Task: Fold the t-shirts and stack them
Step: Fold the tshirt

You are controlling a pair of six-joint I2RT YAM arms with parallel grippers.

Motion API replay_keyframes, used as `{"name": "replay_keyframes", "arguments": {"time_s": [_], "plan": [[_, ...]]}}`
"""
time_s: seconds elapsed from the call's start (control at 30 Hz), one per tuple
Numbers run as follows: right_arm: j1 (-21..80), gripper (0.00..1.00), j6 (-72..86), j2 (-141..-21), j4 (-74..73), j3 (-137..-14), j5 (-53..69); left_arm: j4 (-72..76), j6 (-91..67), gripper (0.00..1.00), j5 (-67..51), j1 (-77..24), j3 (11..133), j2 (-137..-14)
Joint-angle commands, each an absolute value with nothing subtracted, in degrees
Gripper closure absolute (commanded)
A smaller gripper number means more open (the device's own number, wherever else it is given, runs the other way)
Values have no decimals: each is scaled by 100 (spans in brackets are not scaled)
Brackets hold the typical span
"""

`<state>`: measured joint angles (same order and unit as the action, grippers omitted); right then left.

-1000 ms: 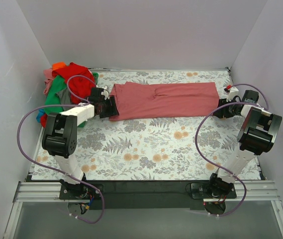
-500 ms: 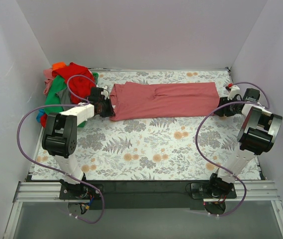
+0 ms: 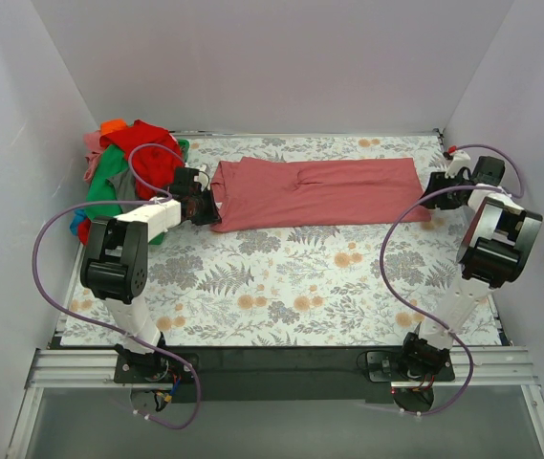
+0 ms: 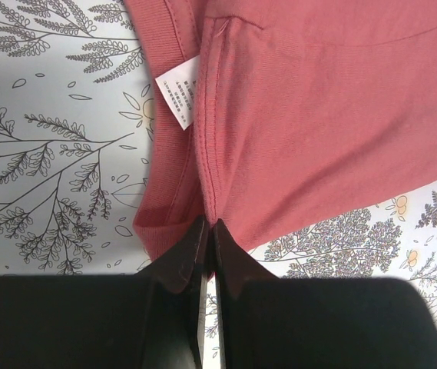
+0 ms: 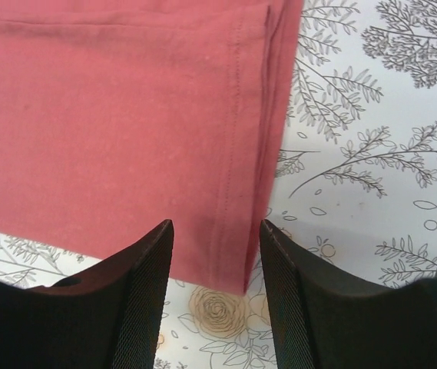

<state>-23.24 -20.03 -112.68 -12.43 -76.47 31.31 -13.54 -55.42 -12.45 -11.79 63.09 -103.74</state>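
One lengthwise fold apparently done on the salmon-pink t-shirt [image 3: 319, 191], stretched across the far tabletop [image 3: 300, 277]. Pinched its collar-end edge in the clenched left gripper [image 4: 206, 227]; straddled its hem corner with the released right gripper [image 5: 216, 231]. Not yet folded: heaped t-shirts [image 3: 133, 158], far-left corner.

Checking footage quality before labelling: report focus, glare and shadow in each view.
Top external: even soft light, no glare. Left wrist: salmon t-shirt and white tag crisp, left hand a dark mass. Right wrist: hem stitching crisp, right hand near-black, its texture faintly visible.
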Motion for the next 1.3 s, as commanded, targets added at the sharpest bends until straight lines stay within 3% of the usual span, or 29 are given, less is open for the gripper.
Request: {"name": "replay_keyframes", "arguments": {"time_s": [0.0, 0.27, 0.5, 0.63, 0.7, 0.93, 1.27], "plan": [[-2356, 45, -1863, -11460, -1310, -7866, 2795, -1424, -5467, 100, -1265, -1195, 6337, -10125], [-2355, 48, -1881, -11663, -1397, -7849, 2733, -1424, -5467, 100, -1283, -1195, 6337, -10151], [-2364, 68, -1942, -11576, -1415, -7796, 2979, -1415, -5467, 100, -1283, -1195, 6328, -10169], [-2364, 93, -1942, -11479, -1415, -7761, 3041, -1424, -5467, 100, -1239, -1195, 6311, -10169], [-2382, 99, -1951, -11374, -1406, -7682, 3023, -1424, -5458, 100, -1152, -1195, 6302, -10134], [-2671, 99, -1916, -10890, -1152, -7199, 3164, -1415, -5502, 100, -844, -1195, 6240, -10037], [-3296, 99, -2074, -10925, -1143, -6961, 4481, -1406, -5528, 100, -510, -1169, 6126, -9940]]}}
